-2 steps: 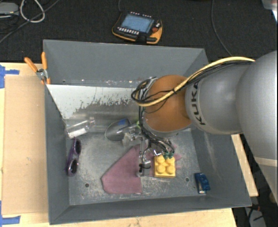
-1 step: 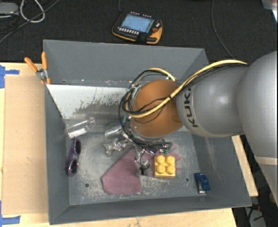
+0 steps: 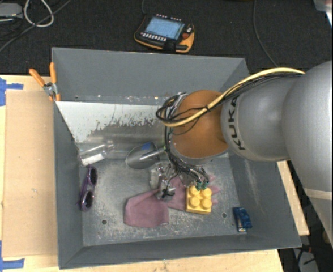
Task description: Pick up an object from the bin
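My gripper (image 3: 165,187) hangs low in the middle of the bin, under the arm's orange cover, its fingertips right over the upper edge of a mauve cloth (image 3: 146,211). A yellow studded toy brick (image 3: 199,199) lies just right of the fingertips, on the cloth's right end. A silver spoon-like piece with a blue part (image 3: 141,155) lies just up and left of the gripper.
A clear plastic bottle (image 3: 95,152) lies at the left near the back wall. Purple sunglasses (image 3: 88,187) rest along the left side. A small blue object (image 3: 242,219) sits in the front right corner. The arm covers the bin's right middle.
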Tool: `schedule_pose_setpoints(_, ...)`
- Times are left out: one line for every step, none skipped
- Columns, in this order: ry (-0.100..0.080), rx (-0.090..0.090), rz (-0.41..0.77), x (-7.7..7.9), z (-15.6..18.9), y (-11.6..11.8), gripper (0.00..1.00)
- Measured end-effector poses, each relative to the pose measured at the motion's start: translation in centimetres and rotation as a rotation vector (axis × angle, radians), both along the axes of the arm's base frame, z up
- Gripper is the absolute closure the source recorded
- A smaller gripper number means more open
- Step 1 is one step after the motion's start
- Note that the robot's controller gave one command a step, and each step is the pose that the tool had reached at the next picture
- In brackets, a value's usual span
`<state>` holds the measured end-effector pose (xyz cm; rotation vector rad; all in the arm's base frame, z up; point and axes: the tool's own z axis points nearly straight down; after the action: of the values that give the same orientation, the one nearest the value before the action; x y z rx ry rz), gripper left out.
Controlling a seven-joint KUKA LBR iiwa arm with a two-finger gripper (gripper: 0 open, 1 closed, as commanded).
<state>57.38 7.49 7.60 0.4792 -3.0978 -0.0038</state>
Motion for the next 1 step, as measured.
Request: schedule_pose_setpoints(0.0, 0.0, 0.001, 0.0, 0.0, 0.01, 1.0)
